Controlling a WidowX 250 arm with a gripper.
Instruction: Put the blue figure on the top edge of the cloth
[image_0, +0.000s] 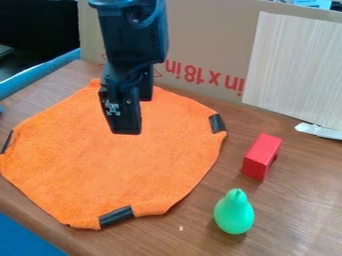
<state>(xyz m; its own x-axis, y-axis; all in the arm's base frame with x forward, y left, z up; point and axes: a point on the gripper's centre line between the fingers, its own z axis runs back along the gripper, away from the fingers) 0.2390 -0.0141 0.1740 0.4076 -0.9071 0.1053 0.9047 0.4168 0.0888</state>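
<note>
Red upside-down print (200, 76) marks the cardboard (200, 30) behind 1 orange cloth (100, 165).

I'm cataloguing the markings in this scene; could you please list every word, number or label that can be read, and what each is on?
"in x 18 in", red, upside down, on the cardboard.
Red marks beside the arm, on the cardboard: partly hidden, unreadable.
White mark low on the arm: too small to read.
</note>
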